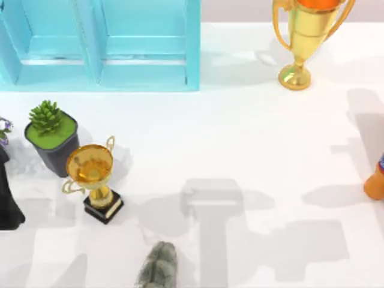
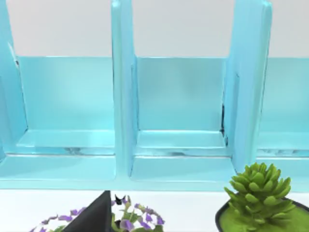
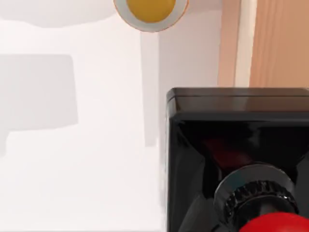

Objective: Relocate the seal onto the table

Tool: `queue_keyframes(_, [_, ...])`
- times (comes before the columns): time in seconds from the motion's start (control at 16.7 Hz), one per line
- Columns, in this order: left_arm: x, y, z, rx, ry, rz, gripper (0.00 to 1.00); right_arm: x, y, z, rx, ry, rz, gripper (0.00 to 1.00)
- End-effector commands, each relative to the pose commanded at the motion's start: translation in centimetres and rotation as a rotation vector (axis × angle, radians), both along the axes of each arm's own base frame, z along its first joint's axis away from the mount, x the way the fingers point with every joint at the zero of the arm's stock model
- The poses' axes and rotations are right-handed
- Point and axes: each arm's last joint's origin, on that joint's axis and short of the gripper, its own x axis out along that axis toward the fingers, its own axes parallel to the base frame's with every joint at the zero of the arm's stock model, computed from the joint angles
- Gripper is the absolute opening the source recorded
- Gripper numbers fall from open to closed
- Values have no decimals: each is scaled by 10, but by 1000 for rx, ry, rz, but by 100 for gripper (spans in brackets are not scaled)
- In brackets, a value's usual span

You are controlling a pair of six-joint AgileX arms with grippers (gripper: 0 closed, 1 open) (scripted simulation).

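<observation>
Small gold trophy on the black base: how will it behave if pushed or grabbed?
Small gold trophy: probably top-heavy, with a wide cup on a thin stem over a small black base, so a high push may tip it. Its glossy finish looks slippery. Potted succulent sits close; a topple could hit it.

The seal [image 3: 251, 159] was glossy black with a red knob, the cabinet [image 1: 99, 45] light blue, the surface [image 1: 240, 138] plain white.

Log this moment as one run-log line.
seal: close under right wrist camera, red knob on black base | table: white, shadowed | left wrist: faces blue cabinet | grasp: unclear
</observation>
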Motion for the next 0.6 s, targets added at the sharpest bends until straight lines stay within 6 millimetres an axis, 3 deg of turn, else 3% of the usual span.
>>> queue_keyframes(0.18, [0, 0, 0, 0, 0, 0, 100, 13, 23, 13, -37, -96, 6, 0])
queue_keyframes(0.36, [0, 0, 0, 0, 0, 0, 100, 36, 68, 12, -37, -157, 17, 0])
queue_keyframes(0.6, [0, 0, 0, 0, 0, 0, 100, 68, 141, -38, -10, -70, 22, 0])
